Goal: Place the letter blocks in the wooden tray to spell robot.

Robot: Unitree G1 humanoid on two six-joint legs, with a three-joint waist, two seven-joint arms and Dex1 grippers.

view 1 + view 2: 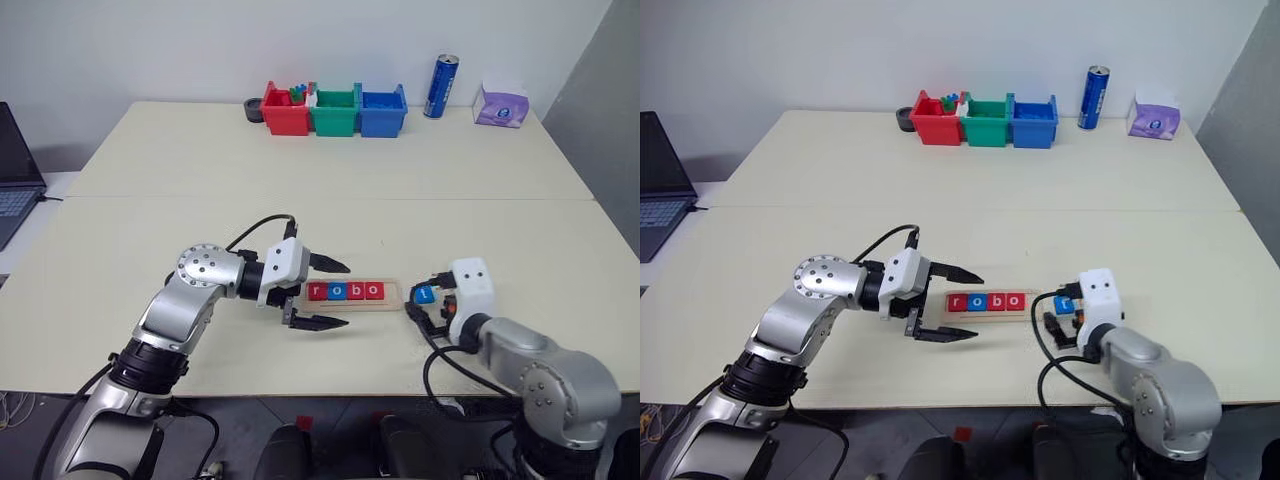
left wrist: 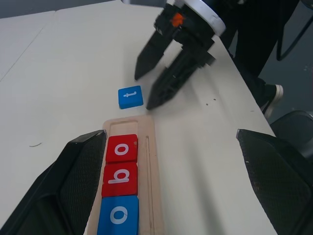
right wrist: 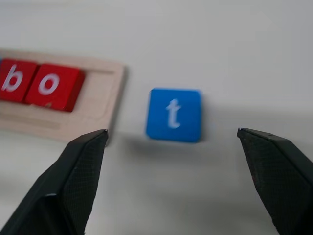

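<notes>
The wooden tray (image 1: pixel 391 294) lies near the table's front edge. It holds a row of letter blocks: red r (image 1: pixel 318 291), blue o (image 1: pixel 337 291), red b (image 1: pixel 356 291) and red o (image 1: pixel 374 291). Its right end is bare wood. A blue t block (image 3: pixel 173 115) lies flat on the table just past that end. My right gripper (image 3: pixel 172 131) is open, with one finger on each side of the t block and apart from it. My left gripper (image 1: pixel 347 295) is open at the tray's left end, its fingers straddling the tray.
Red (image 1: pixel 285 110), green (image 1: pixel 335 112) and blue (image 1: pixel 383 112) bins stand at the table's far edge beside a black roll (image 1: pixel 253 110). A blue can (image 1: pixel 441 86) and a purple tissue pack (image 1: pixel 500 104) are at the back right. A laptop (image 1: pixel 15 180) is at the left.
</notes>
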